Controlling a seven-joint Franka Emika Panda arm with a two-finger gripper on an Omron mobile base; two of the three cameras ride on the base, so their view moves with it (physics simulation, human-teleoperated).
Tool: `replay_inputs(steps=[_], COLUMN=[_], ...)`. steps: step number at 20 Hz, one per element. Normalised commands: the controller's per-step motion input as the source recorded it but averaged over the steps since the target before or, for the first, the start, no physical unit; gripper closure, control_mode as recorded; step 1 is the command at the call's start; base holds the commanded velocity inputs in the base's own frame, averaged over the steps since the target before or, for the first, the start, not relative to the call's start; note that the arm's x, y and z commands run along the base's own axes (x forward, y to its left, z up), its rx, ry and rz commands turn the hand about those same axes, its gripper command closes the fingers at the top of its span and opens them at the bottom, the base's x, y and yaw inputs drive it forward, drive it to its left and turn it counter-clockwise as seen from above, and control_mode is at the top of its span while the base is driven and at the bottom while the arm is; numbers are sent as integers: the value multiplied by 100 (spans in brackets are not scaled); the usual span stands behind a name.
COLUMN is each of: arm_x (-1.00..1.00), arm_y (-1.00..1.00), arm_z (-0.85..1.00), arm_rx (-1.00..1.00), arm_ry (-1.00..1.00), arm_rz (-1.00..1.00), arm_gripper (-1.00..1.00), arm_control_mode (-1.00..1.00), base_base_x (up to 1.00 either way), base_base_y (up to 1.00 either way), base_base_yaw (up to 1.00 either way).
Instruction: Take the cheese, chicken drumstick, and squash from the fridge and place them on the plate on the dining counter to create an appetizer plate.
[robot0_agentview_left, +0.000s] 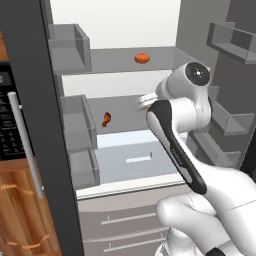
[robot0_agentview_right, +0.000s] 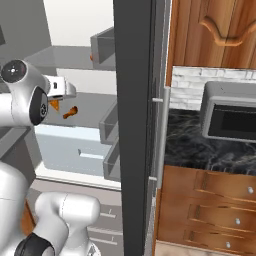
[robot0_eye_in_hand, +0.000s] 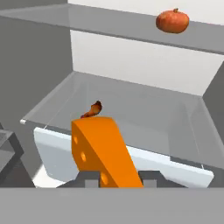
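Note:
In the hand view my gripper (robot0_eye_in_hand: 116, 179) is shut on the cheese (robot0_eye_in_hand: 103, 153), an orange wedge with holes that stands up between the fingers. The wedge hangs in front of the fridge's (robot0_agentview_left: 125, 20) middle shelf. Behind it on that shelf lies the chicken drumstick (robot0_eye_in_hand: 92, 109), also seen in the base views (robot0_agentview_left: 106, 119) (robot0_agentview_right: 70, 112). The squash (robot0_eye_in_hand: 172, 21), round and red-orange, sits on the upper shelf (robot0_agentview_left: 142, 58). The right base view shows the cheese (robot0_agentview_right: 54, 105) just under my hand. The plate and the dining counter are out of view.
Grey door bins (robot0_agentview_left: 75, 125) line the left fridge door, with more bins (robot0_agentview_left: 232, 40) on the right door. A pale drawer (robot0_agentview_left: 130, 160) sits below the middle shelf. Right of the dark door edge stand a microwave (robot0_agentview_right: 230, 117) and wooden drawers (robot0_agentview_right: 210, 200).

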Motion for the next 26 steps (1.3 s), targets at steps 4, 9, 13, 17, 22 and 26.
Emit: replay_inputs(steps=[4,9,13,17,22,26], arm_x=[-10,0,0,0,0,0], arm_y=[-8,0,0,0,0,0], arm_z=[-8,0,0,0,0,0], arm_rx=[0,0,0,0,0,0], arm_ry=[5,0,0,0,0,0], arm_rz=[0,0,0,0,0,0], arm_gripper=[100,100,100,100,100,100], arm_control_mode=[100,100,100,100,100,100], base_base_x=[-47,-100,-100,-100,-94,-92], base_base_y=[-7,20,30,22,16,14], base_base_yaw=[-1,-9,-25,-63,-79,-79])
